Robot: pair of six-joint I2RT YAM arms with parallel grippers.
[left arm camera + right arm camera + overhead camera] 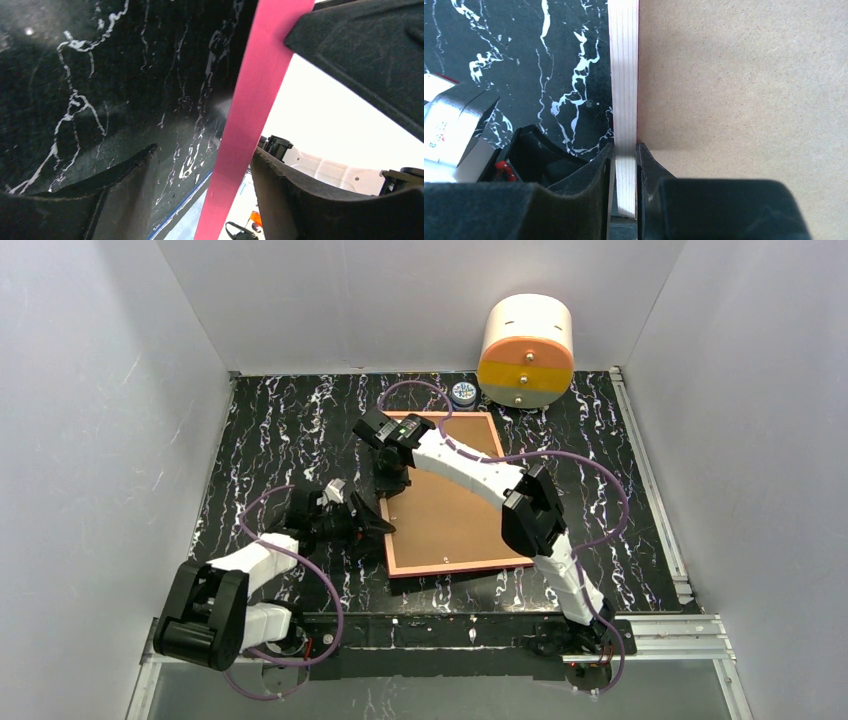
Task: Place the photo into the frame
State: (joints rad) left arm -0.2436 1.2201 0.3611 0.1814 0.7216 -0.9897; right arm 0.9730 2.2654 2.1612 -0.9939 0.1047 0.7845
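The frame (392, 565) is back-up, its left side held raised off the black marbled table, its tan-orange rim around a brown backing board (455, 500). My right gripper (392, 478) is at the frame's left rim. In the right wrist view it (625, 146) is shut on the pale rim (624, 75), with the board (744, 85) just beside it. My left gripper (368, 525) is lower on that same edge. In the left wrist view it (204, 150) stands open astride the pink-red front rim (250, 100), with a gap on one side. No photo shows for certain; a pale blue patch (187, 222) beside the rim may be it.
A white drum (527, 350) with an orange and yellow front stands at the back right, a small blue round tin (463, 393) next to it. Grey walls close in the table on three sides. A metal rail (650, 490) runs along the right edge.
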